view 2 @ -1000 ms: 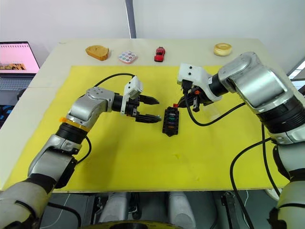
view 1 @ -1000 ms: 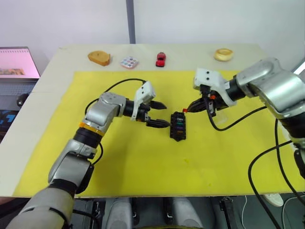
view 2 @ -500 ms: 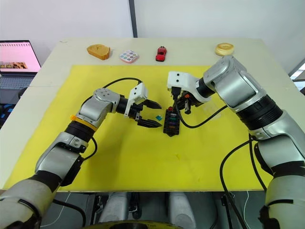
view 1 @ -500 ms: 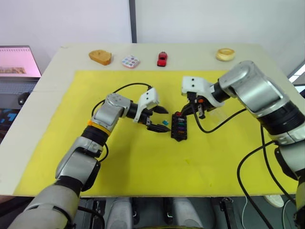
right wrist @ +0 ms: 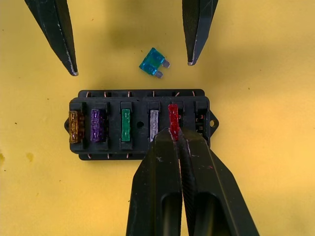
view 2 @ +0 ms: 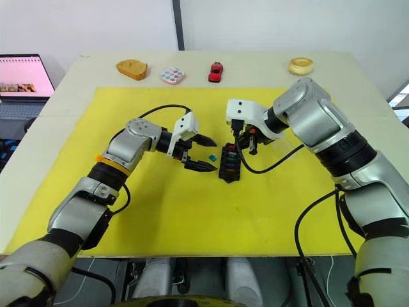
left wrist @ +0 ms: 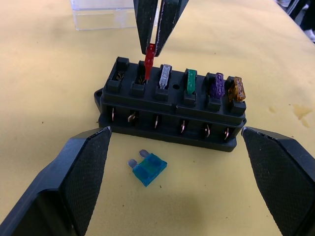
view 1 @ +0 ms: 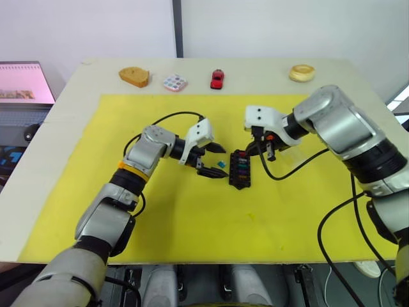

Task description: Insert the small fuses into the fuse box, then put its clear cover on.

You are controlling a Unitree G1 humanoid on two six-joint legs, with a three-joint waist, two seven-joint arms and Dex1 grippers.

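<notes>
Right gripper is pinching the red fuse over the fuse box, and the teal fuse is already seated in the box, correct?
Not quite. The teal fuse lies loose on the yellow mat beside the fuse box, as the left wrist view shows. The right gripper does pinch the red fuse over the box.

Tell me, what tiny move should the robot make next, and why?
Probably press the red fuse straight down: the right tool pinches it over a slot of the fuse box, and it stands higher than the seated fuses. The teal fuse lies loose between the open left tool's fingers.

Teal fuse (left wrist: pixel 146 168), black fuse box (left wrist: pixel 170 115), yellow mat (view 1: pixel 192 217)
</notes>
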